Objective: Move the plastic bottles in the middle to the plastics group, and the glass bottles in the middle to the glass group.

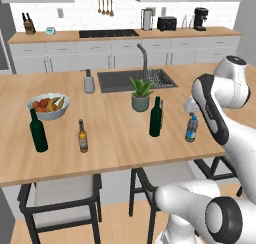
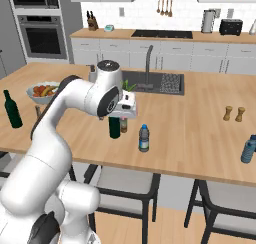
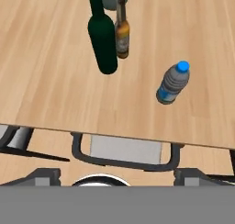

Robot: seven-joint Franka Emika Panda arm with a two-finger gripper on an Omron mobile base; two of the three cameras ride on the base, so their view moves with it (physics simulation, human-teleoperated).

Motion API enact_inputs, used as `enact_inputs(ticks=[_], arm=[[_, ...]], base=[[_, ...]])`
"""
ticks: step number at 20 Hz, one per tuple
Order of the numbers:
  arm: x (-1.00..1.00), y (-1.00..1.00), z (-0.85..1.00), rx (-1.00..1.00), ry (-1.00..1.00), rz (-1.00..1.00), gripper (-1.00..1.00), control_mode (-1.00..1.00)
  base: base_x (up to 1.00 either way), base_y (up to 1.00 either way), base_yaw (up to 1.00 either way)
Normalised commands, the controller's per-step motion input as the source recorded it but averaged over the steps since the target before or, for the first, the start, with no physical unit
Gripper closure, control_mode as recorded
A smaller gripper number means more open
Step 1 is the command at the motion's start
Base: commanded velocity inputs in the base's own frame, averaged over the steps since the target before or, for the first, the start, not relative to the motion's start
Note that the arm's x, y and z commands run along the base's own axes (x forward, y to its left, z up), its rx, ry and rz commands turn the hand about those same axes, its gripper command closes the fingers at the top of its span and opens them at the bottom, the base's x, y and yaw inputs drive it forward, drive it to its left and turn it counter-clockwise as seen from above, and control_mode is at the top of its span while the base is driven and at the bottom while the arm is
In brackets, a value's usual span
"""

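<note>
In the middle of the island stands a tall dark green wine bottle point(image 1: 156, 117) point(image 3: 103, 39), with a brown beer bottle point(image 3: 122, 32) point(image 2: 123, 126) close behind it. A small plastic water bottle point(image 1: 191, 128) point(image 3: 173, 84) with a blue cap stands to their right. The glass group is at the left: a green wine bottle point(image 1: 38, 131) and an amber beer bottle point(image 1: 82, 136). A blue plastic bottle point(image 2: 248, 150) stands at the far right edge. My gripper point(image 2: 128, 111) hovers above the middle bottles, holding nothing; its fingers are too hidden to judge.
A fruit bowl point(image 1: 48, 106) sits behind the glass group. A grey soap dispenser point(image 1: 89, 82), a sink point(image 1: 120, 80) and a potted plant point(image 1: 141, 94) lie behind the middle bottles. Two shakers point(image 2: 234, 113) stand at the right. Stools point(image 1: 60, 193) are tucked under the front edge.
</note>
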Motion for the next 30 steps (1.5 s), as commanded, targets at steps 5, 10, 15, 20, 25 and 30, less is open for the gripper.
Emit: enact_inputs(ticks=[5,10,15,20,25,30], arm=[[0.17,-0.78,-0.17,0.05,-0.16,0.02,-1.00,-1.00],[0.26,-0.55,-0.25,0.03,-0.15,0.01,-1.00,-1.00],[0.36,-0.17,-0.39,0.00,-0.13,0.00,-1.00,-1.00],[0.35,0.00,-0.52,0.00,-0.09,0.00,-1.00,-1.00],[0.47,0.00,-0.34,0.00,-0.03,0.00,-1.00,-1.00],[0.49,0.00,-0.17,0.00,-0.01,0.00,-1.00,-1.00]], base=[[0.00,0.00,0.00],[0.00,0.00,0.00],[0.00,0.00,0.00],[0.00,0.00,0.00],[0.00,0.00,0.00],[0.00,0.00,0.00]])
